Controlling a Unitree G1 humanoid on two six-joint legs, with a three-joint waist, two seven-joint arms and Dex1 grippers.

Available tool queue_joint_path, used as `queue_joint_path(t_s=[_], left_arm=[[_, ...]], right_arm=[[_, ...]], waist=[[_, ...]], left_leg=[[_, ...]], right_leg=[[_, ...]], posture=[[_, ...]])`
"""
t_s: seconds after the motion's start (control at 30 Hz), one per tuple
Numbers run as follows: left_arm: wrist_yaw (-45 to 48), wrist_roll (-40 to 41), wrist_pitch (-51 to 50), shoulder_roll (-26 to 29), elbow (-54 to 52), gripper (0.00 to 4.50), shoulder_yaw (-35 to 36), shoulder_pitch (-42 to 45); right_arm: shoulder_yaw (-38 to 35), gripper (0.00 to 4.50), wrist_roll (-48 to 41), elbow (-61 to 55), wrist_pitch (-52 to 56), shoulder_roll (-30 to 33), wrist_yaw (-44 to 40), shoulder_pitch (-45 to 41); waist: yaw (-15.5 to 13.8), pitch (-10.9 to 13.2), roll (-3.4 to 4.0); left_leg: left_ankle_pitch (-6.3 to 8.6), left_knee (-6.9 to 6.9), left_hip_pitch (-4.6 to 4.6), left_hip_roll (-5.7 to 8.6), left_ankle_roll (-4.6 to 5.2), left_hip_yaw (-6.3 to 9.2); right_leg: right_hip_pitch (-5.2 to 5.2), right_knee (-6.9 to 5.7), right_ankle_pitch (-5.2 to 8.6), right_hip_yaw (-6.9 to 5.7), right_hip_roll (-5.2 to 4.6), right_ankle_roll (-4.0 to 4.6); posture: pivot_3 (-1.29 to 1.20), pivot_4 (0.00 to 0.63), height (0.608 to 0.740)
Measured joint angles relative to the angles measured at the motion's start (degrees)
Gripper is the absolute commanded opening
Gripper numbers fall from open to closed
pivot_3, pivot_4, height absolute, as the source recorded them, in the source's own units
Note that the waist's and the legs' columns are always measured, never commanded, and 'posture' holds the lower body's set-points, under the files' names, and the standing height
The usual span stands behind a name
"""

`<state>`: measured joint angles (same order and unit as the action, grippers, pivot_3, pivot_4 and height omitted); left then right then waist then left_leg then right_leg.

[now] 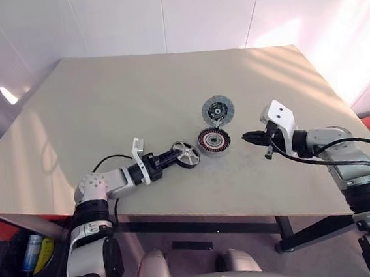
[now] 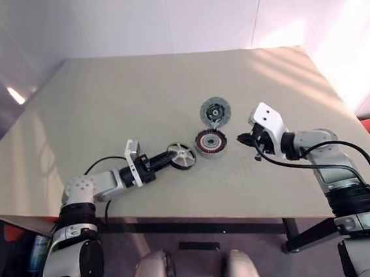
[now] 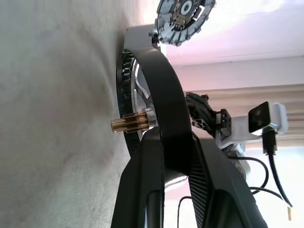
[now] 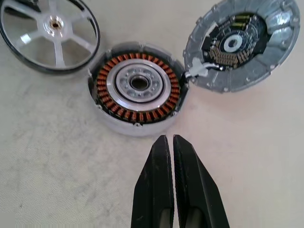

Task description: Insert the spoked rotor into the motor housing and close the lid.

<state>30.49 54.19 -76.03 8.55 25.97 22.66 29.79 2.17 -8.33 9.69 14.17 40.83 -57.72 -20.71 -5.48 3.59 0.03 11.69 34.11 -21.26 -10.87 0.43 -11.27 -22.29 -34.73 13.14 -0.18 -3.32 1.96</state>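
The spoked rotor (image 1: 186, 154) sits clamped by its black rim in the left tool (image 1: 177, 155), just beside the motor housing (image 4: 137, 88) on the counter (image 1: 135, 97). It looks rigid, light and slick, so the rim grip suits. The lid (image 4: 242, 45) touches the housing's far side. The right tool (image 4: 169, 142) hovers clenched, empty.

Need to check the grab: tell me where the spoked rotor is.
The spoked rotor is clamped edge-on in the left gripper, just left of the open motor housing on the table; the lid lies beyond.
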Motion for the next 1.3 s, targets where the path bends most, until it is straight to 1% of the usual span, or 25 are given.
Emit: queue_joint_path(t_s=[0.2,0.47,0.63,0.77,0.93,1.3], left_arm=[[0.4,0.0,2.4,-1.2,-2.7,0.36,-0.7,2.1],[2.2,0.1,3.3,-2.9,-1.2,0.36,-1.8,8.8],[4.0,-0.2,4.1,-4.6,6.5,0.36,-1.8,12.9],[5.3,-2.2,7.5,-6.4,16.2,0.36,-1.8,17.1],[8.1,-6.1,13.0,-7.6,24.7,0.36,-2.7,20.6],[12.4,-13.2,20.1,-8.1,35.4,0.36,-3.4,23.1]], right_arm=[[0.4,0.15,0.8,1.4,-1.2,0.0,0.4,0.0],[0.4,0.15,2.1,2.9,-1.7,0.0,1.1,0.0],[0.4,0.15,2.7,3.3,-1.6,0.1,1.5,0.0],[0.4,0.15,2.7,3.2,-1.0,0.8,1.3,0.2],[0.3,0.15,2.7,2.7,-0.4,1.5,1.3,1.0],[0.2,0.15,2.6,1.3,0.1,1.9,1.8,1.3]], waist=[[-0.1,0.0,-0.02],[-0.1,0.0,-0.03],[-0.1,0.0,-0.04],[-0.2,0.0,-0.05],[-0.2,0.0,-0.06],[-0.4,0.1,-0.06]], left_leg=[[0.03,0.02,-0.10,0.01,0.06,-0.01],[0.01,0.06,-0.07,0.01,0.06,-0.01],[-0.09,0.06,-0.08,0.03,0.26,-0.01],[-0.09,0.07,-0.08,0.04,0.29,0.00],[-0.08,0.07,-0.08,0.04,0.32,0.00],[-0.09,0.09,-0.09,0.07,0.39,0.01]], right_leg=[[-0.04,0.02,0.01,-0.07,-0.04,0.00],[-0.01,-0.03,0.01,-0.08,-0.04,0.00],[-0.01,-0.02,0.00,-0.08,-0.04,0.00],[-0.01,-0.02,0.00,-0.08,-0.05,0.00],[0.00,-0.01,0.00,-0.10,-0.06,0.00],[0.04,-0.02,0.00,-0.22,-0.19,0.00]], posture=[[0.00,0.000,0.740],[0.00,0.000,0.740],[0.00,0.000,0.740],[0.00,0.000,0.740],[0.00,0.000,0.740],[0.00,0.000,0.740]])
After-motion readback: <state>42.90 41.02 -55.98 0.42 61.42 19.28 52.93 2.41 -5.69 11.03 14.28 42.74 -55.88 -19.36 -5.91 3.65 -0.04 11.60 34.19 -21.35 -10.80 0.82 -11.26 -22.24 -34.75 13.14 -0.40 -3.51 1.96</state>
